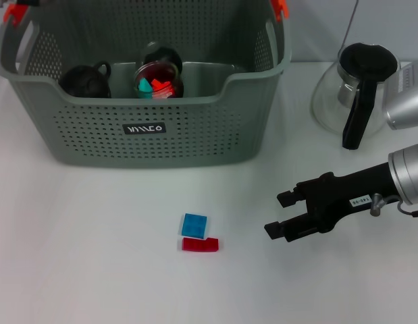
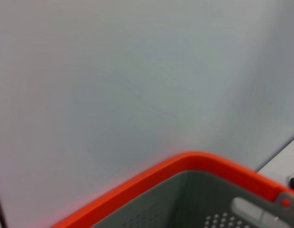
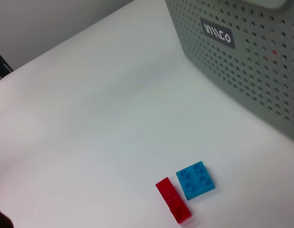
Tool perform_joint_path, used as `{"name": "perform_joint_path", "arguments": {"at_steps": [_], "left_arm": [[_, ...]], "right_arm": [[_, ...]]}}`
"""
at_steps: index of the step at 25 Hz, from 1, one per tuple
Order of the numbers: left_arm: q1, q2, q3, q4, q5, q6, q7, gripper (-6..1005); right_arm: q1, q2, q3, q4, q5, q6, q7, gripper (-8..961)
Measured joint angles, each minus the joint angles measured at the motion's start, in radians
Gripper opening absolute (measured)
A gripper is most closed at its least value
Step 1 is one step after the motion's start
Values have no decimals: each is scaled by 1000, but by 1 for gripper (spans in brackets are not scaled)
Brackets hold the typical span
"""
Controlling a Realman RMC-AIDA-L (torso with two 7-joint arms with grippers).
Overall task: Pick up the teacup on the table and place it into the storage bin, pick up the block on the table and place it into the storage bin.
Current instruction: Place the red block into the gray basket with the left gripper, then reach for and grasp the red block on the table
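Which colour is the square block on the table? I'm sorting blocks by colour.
Blue; the square block shows best in the right wrist view.

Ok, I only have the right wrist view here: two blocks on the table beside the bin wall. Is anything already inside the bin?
Observer: Yes. In the head view the storage bin holds a black teacup and a clear cup with red and teal pieces.
Operator: Where is the right hand?
Observer: The right hand is open, low over the table, to the right of the blue block and the red block, not touching them.
Operator: Anything else on the table?
Observer: A glass pot with a black lid and handle stands to the right of the bin.
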Motion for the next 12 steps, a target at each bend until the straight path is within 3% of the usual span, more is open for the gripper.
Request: {"name": "perform_joint_path", "arguments": {"at_steps": [2, 3, 4, 6, 9, 12], "left_arm": [[17, -4, -13, 49, -29, 44, -5, 503], [49, -13, -25, 119, -98, 144, 4, 551], [49, -13, -25, 119, -98, 144, 4, 574], [85, -24, -28, 184, -179, 278, 46, 619], [152, -59, -16, 287, -285, 546, 174, 686], [210, -102, 20, 362, -300, 698, 234, 754]], "right_arm": [[0, -1, 0, -1, 0, 0, 0, 862], [0, -1, 0, -2, 0, 0, -1, 862], [0, -1, 0, -2, 0, 0, -1, 861], [0, -1, 2, -2, 0, 0, -1, 859], [1, -2, 6, -2, 0, 4, -1, 854], [2, -2, 7, -1, 0, 8, -1, 852]]}}
